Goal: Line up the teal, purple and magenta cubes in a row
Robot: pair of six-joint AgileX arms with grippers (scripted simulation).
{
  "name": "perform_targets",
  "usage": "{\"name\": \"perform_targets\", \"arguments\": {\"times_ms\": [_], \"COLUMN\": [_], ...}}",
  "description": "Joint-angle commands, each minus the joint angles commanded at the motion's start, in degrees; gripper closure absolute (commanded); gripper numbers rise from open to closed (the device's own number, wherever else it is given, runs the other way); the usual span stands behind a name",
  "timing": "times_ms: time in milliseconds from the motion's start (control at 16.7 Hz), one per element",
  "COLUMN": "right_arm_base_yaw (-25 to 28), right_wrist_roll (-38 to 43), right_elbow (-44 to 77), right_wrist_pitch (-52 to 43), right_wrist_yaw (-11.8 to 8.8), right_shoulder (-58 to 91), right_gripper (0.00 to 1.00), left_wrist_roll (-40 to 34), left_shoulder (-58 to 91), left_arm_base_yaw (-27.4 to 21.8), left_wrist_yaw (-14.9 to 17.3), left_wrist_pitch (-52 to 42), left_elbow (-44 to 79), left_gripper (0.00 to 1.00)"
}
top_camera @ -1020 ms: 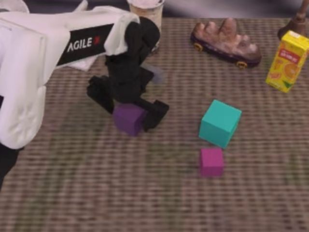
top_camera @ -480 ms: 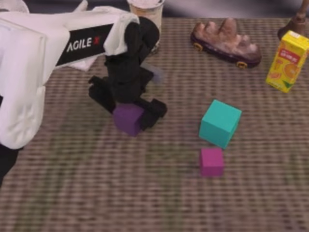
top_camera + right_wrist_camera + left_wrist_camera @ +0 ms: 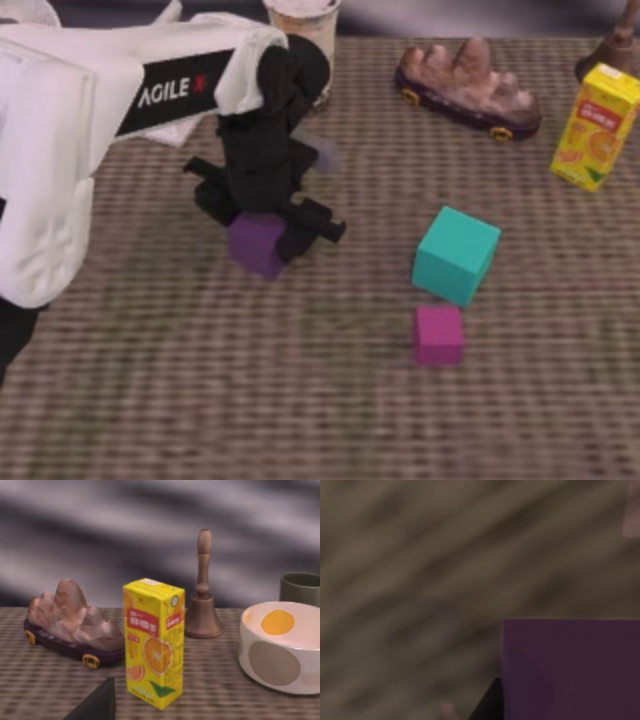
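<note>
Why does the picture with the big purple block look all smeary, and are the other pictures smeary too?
In the left wrist view the camera sits right against the purple cube, so the woven mat behind it blurs into streaks. The top view is softer but readable: the left tool sits at the cube. In the right wrist view the juice carton is crisp and only the backdrop is smeared.

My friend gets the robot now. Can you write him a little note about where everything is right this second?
Left gripper: shut on the purple cube, at the table's left-middle.
Right arm: parked out of the top view; its gripper cannot be judged.
Teal cube sits right of center, the magenta cube just in front of it, close by.
Done: purple cube gripped.
Left: carry it over beside those two and get all three into one row.
</note>
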Motion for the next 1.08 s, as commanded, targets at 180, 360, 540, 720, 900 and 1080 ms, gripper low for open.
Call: {"name": "perform_targets", "arguments": {"times_ms": [180, 360, 540, 720, 900, 1080], "right_arm_base_yaw": [0.0, 0.0, 0.0, 0.0, 0.0, 0.0], "right_wrist_roll": [0.0, 0.0, 0.0, 0.0, 0.0, 0.0], "right_elbow": [0.0, 0.0, 0.0, 0.0, 0.0, 0.0], "right_wrist_pitch": [0.0, 0.0, 0.0, 0.0, 0.0, 0.0], "right_wrist_yaw": [0.0, 0.0, 0.0, 0.0, 0.0, 0.0], "right_shoulder": [0.0, 0.0, 0.0, 0.0, 0.0, 0.0], "right_gripper": [0.0, 0.0, 0.0, 0.0, 0.0, 0.0], "left_wrist_roll": [0.0, 0.0, 0.03, 0.03, 0.03, -0.07], "left_shoulder": [0.0, 0.0, -1.12, -1.45, -2.71, -4.0], "left_arm_base_yaw": [0.0, 0.0, -0.16, -0.01, 0.4, 0.87], "left_wrist_yaw": [0.0, 0.0, 0.08, 0.09, 0.09, 0.04], "left_wrist_pitch": [0.0, 0.0, -0.31, -2.69, -9.3, -13.85], "left_elbow": [0.0, 0.0, 0.26, 2.36, 7.15, 10.84], "left_gripper": [1.0, 1.0, 1.0, 1.0, 1.0, 1.0]}}
